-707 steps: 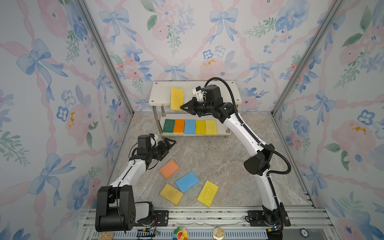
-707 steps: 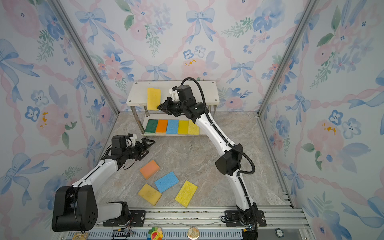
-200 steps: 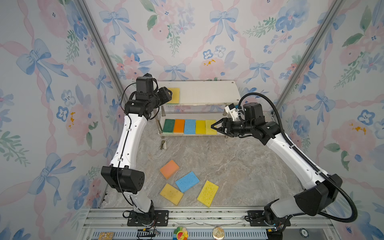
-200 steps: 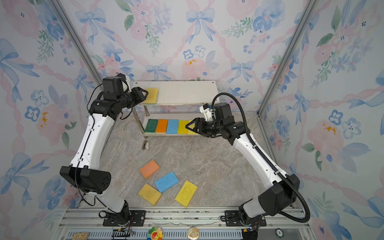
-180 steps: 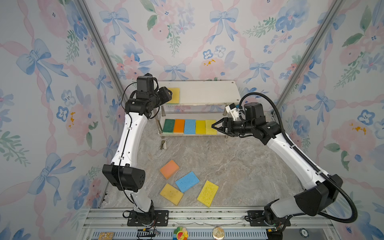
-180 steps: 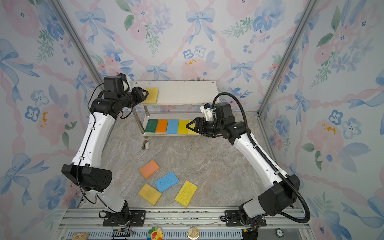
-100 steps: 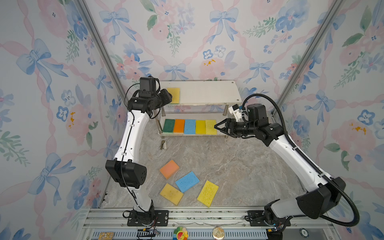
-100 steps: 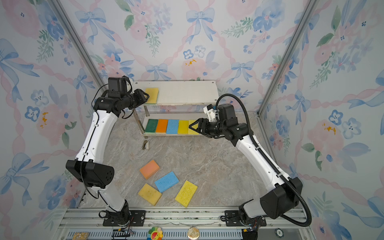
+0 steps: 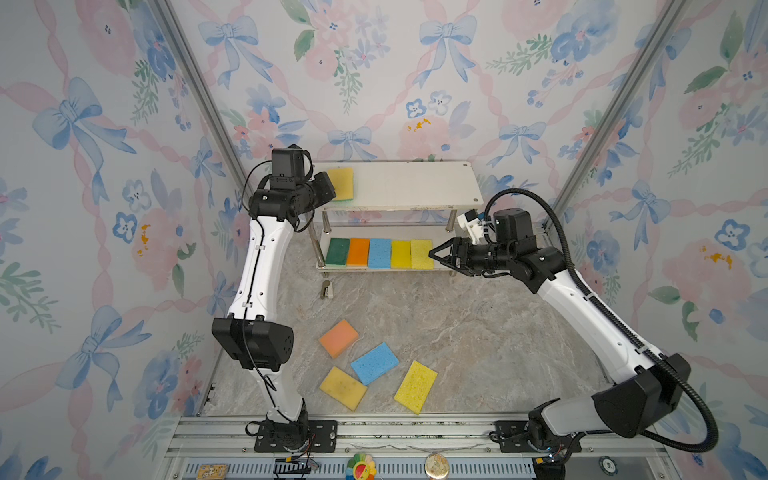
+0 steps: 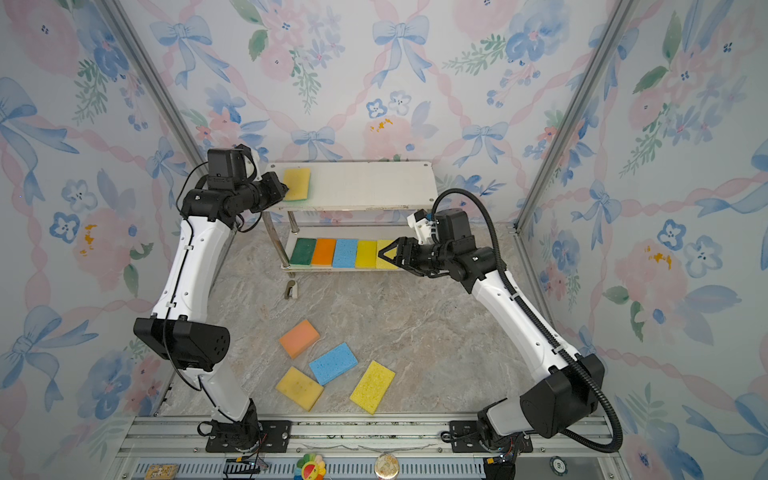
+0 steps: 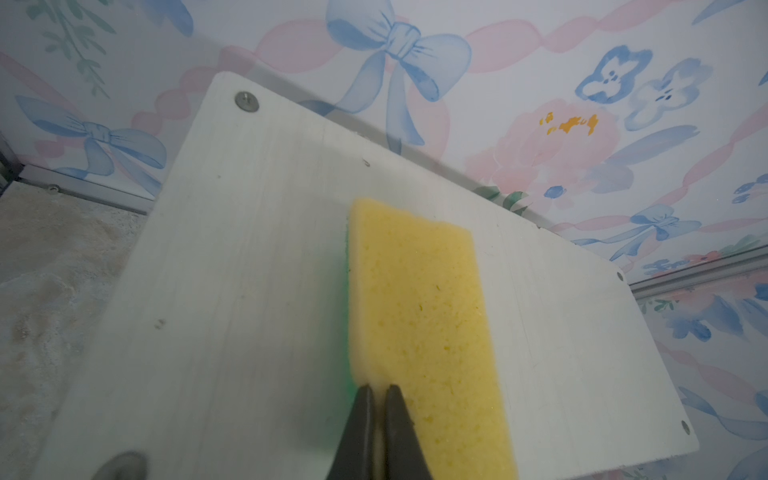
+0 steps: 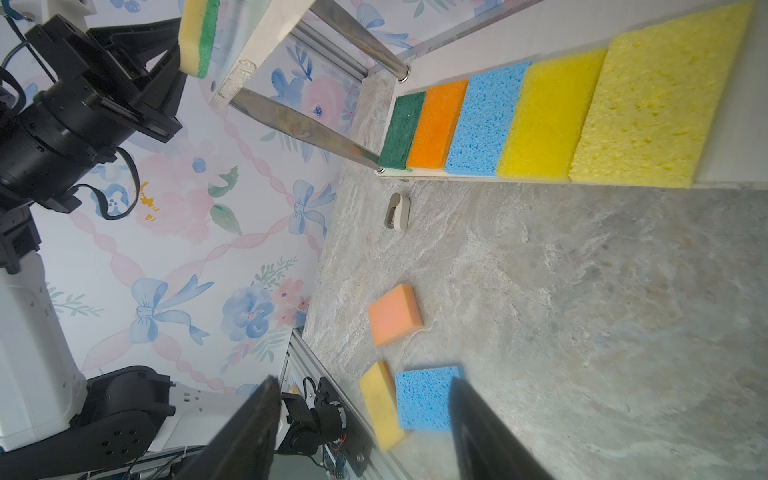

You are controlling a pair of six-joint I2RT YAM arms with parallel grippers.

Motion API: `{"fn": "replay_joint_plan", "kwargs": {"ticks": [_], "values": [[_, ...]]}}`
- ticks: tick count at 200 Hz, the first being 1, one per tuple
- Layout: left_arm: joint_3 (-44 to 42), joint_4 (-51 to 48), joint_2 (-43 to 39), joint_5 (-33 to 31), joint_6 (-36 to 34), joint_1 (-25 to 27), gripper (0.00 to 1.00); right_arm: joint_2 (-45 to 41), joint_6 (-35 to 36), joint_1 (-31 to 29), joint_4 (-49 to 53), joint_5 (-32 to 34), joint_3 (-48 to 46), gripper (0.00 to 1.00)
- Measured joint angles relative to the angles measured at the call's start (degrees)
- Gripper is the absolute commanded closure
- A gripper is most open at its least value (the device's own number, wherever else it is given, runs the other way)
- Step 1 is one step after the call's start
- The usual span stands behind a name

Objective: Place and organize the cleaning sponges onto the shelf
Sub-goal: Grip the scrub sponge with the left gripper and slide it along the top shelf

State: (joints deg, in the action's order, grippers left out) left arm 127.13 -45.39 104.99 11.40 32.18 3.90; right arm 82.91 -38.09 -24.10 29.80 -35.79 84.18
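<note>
Cleaning sponges (image 9: pixel 401 254): ten counted, four on the table and six on the shelf (image 9: pixel 415 185)

Near zone, marbled table top (image 9: pixel 478 332): four loose sponges lie flat at mixed angles. The bright yellow sponge (image 9: pixel 415 387) is near right and the dull yellow sponge (image 9: pixel 343 388) near left. The loose blue sponge (image 9: pixel 375 363) sits between them, just beside the dull one. The peach sponge (image 9: pixel 338 338) lies slightly farther, apart from the rest. A small grey clip-like object (image 9: pixel 326 289) lies near the shelf's front left leg.

Middle zone, lower board: five sponges in a tight row, edge to edge. Left to right they are the dark green sponge (image 9: pixel 337 251), orange sponge (image 9: pixel 358 252), shelved blue sponge (image 9: pixel 380 253), yellow sponge (image 9: pixel 401 254) and pale yellow sponge (image 9: pixel 421 254). The right gripper (image 9: pixel 435 254) hovers at the row's right end, jaws spread wide with nothing between them. Contact with the pale yellow sponge cannot be confirmed.

Far zone, upper board: one green-backed yellow sponge (image 11: pixel 415 316) lies flat at the left end. The left gripper (image 11: pixel 376 390) reaches in from the left, jaws closed, tips pinching that sponge's left edge
</note>
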Motion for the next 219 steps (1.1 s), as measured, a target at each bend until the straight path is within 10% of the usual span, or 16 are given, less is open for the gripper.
{"fn": "replay_joint_plan", "kwargs": {"ticks": [219], "values": [[-0.6, -3.1, -0.2, 3.1, -5.2, -6.6, 0.86, 4.7, 0.9, -2.4, 0.5, 0.2, 4.7, 0.33]]}}
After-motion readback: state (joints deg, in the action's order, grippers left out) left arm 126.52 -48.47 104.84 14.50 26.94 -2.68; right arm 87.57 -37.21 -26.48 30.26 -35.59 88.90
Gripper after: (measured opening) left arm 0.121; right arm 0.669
